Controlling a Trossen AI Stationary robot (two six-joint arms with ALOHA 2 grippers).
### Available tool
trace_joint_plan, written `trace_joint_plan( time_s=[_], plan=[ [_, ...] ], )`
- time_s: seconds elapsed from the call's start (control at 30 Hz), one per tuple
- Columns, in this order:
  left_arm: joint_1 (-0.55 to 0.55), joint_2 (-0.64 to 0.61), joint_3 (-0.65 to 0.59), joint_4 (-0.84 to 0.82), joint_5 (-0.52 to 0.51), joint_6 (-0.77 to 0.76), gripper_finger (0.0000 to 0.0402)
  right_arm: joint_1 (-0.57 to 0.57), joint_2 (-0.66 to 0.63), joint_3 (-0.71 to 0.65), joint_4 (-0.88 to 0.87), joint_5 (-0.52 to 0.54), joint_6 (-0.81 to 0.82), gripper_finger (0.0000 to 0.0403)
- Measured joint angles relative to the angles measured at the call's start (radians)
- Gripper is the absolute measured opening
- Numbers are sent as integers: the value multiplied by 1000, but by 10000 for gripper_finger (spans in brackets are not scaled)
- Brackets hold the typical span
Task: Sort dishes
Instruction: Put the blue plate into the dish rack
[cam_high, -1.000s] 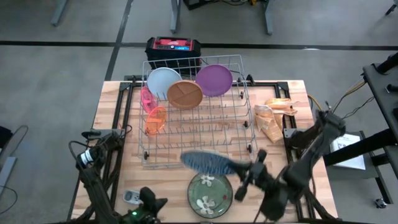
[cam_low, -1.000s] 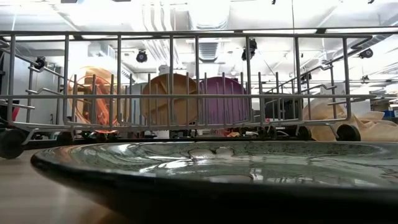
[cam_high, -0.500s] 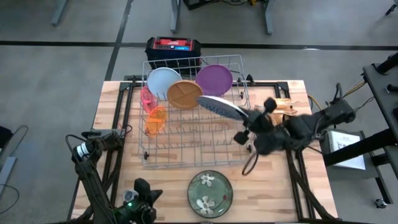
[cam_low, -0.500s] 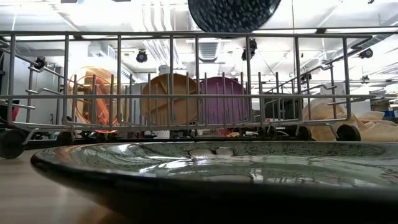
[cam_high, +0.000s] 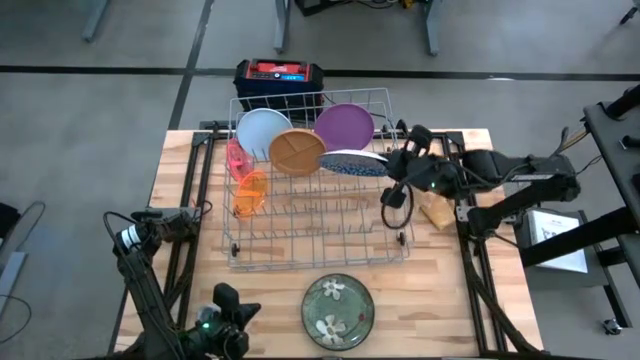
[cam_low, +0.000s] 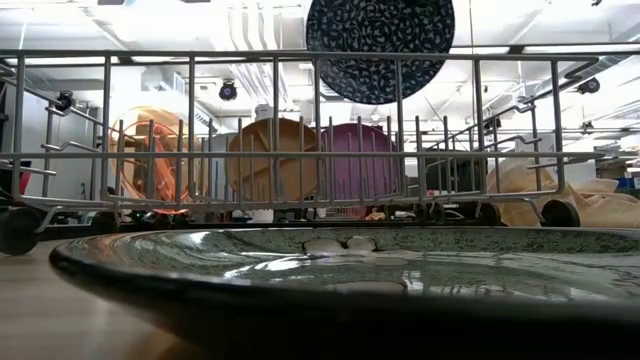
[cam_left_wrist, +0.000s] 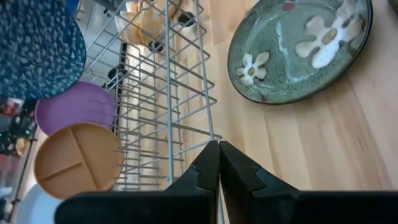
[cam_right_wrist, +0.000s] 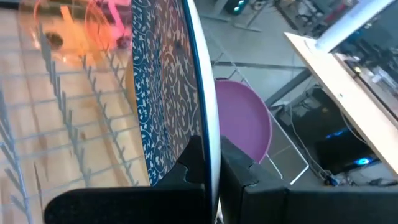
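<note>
My right gripper is shut on the blue speckled plate, which hangs on edge over the far right part of the wire rack; the low view shows the plate above the rack's top wire. The white plate, brown divided plate and purple plate stand on edge in the rack's far row. The pink cup and orange cup sit at the rack's left. The dark flowered plate lies flat on the table near the front edge. My left gripper is shut and empty by the front edge. My right gripper pinches the blue speckled plate's rim between its two fingers, one on each face. The fingers come about level from the table's right side. The plate stands on edge, lifted clear above the rack, just in front of the purple plate.
A black and red box stands behind the rack. Crumpled tan paper lies on the table to the rack's right. A small grey-white device lies at the front left. Bare wood shows on either side of the dark plate.
My right gripper has carried the blue plate from the rack's near edge up and toward the far right, over the rack. The plate has swung round, still on edge, and over the last half second it has come down a little toward the rack.
</note>
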Motion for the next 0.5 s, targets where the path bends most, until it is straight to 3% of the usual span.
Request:
trace_joint_plan(
  time_s=[0.17,0.37,0.5],
  plan=[
    [0,-3,22,1,-78,73,0,-85,-1,-3,66,-146,-117,0],
    [0,-21,33,0,-173,135,0,-201,1,-16,216,-427,-293,0],
    [0,-31,34,0,-221,162,0,-268,18,-27,293,-536,-431,0]
  ],
)
